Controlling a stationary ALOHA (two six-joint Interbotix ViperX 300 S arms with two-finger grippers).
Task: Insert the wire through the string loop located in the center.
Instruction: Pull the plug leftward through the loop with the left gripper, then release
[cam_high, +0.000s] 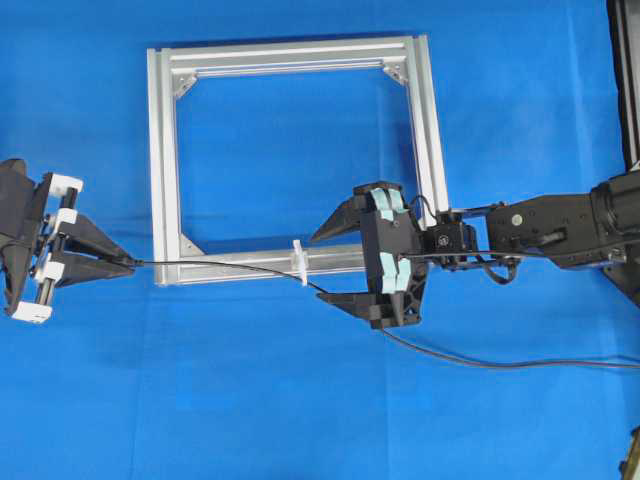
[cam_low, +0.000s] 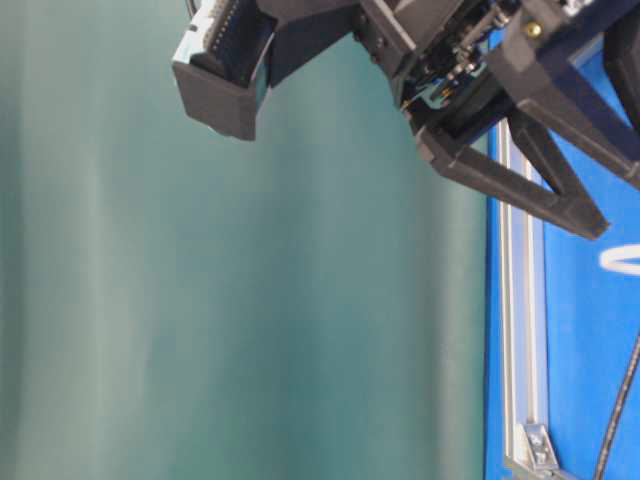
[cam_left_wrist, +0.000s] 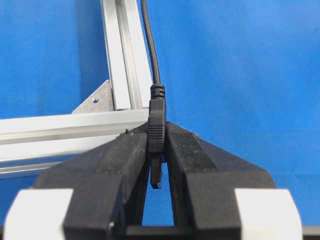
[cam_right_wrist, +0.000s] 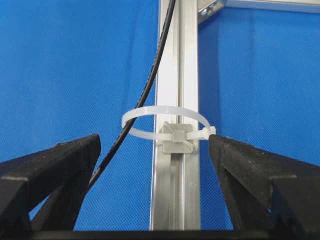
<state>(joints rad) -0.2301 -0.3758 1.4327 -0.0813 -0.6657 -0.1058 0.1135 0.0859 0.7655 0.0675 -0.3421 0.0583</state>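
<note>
Progress looks nearly complete, judged from how things lie. On the blue counter (cam_high: 300, 420) sits the square aluminium frame (cam_high: 160, 170), and from the middle of its near bar the white string loop (cam_high: 299, 263) sticks out crosswise. The wire (cam_high: 220, 265) runs along that near bar from the left, meets the loop, then trails off to the right across the counter. In the right wrist view the black line passes behind the front band of the loop, so it appears to be threaded through, though the thin band makes this hard to confirm.

At the left edge, the left end effector (cam_high: 128, 261) is clenched on the wire's plug (cam_left_wrist: 156, 131), just beyond the frame's near-left corner. Over the near bar to the right of the loop, the right end effector (cam_high: 322, 267) is released, fingers spread wide to either side of the bar, grasping nothing.

What is left, at most, seems to be drawing the slack through and letting go.
</note>
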